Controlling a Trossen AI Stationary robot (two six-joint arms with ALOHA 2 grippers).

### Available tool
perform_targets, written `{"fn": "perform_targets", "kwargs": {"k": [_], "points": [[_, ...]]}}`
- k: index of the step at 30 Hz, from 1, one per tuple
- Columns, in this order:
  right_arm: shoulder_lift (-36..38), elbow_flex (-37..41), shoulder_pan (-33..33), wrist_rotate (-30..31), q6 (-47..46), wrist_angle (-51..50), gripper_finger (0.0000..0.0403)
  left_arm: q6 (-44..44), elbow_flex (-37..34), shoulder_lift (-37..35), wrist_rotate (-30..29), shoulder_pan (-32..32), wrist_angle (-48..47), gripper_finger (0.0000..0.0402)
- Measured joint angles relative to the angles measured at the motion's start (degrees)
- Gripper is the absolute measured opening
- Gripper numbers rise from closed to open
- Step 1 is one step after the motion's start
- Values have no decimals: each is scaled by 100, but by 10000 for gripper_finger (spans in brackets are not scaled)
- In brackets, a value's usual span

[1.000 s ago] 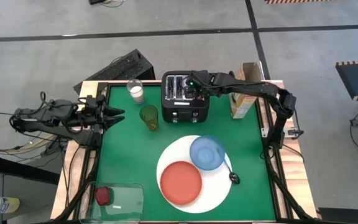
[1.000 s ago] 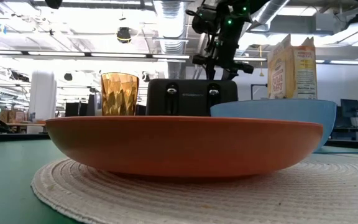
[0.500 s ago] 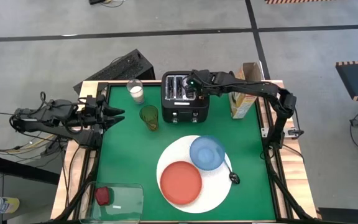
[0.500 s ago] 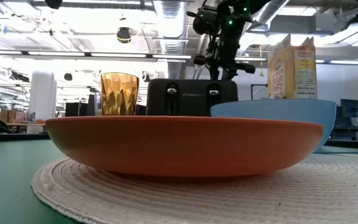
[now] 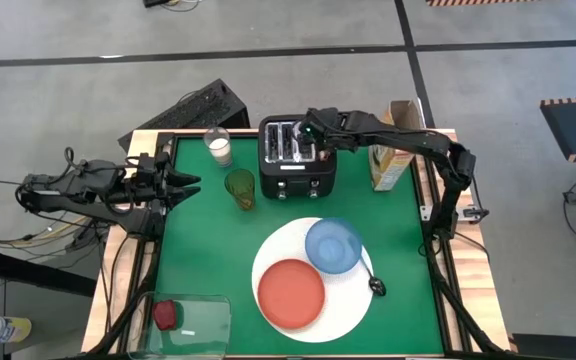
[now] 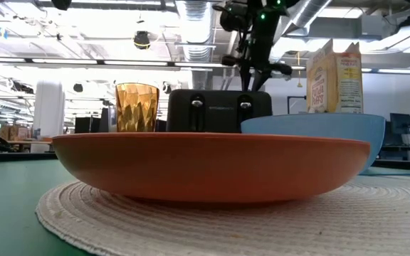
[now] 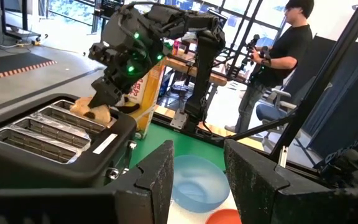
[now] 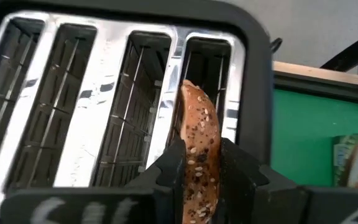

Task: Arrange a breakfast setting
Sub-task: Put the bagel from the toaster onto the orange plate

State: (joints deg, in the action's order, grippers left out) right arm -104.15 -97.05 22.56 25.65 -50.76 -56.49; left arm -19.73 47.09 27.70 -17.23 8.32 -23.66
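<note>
A black toaster [image 5: 296, 158] stands at the table's far middle. My right gripper [image 5: 310, 146] is above its right slot, shut on a seeded bagel half [image 8: 199, 144], also visible in the left wrist view [image 7: 95, 108]. The large white placemat [image 5: 346, 322] carries the orange-red plate [image 5: 291, 294] and the blue bowl [image 5: 334, 245]; the dark spoon [image 5: 376, 284] lies at its right rim. A dark red food piece [image 5: 165, 315] lies in a clear container at the near left. My left gripper [image 5: 190, 186] is open at the table's left edge. No cereal shows. My right gripper pinches the bagel half's flat faces [image 8: 195, 163] between its two fingers, coming from above and pointing down at the toaster. The bagel stands on edge, its far end [image 8: 191, 99] over the right slot's mouth; whether it touches the toaster, I cannot tell.
A glass of milk [image 5: 218, 146] and an amber-green tumbler [image 5: 240, 188] stand left of the toaster. A cereal box [image 5: 393, 150] stands at the far right. A person stands in the room beyond the table [image 7: 284, 43].
My right gripper has risen a little above the toaster, drawing the bagel half up with it.
</note>
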Motion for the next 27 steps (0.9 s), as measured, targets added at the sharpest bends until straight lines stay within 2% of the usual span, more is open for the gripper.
{"fn": "perform_targets", "kwargs": {"k": [8,20,27], "points": [[7,-515,-84,191,149,-457,97,11,0,0,-3,0,-2,128],[17,-1735,-231,338,296,-1378,97,17,0,0,-7,-2,-4,128],[26,-2629,-817,301,629,-2201,97,17,0,0,-7,0,-7,128]]}}
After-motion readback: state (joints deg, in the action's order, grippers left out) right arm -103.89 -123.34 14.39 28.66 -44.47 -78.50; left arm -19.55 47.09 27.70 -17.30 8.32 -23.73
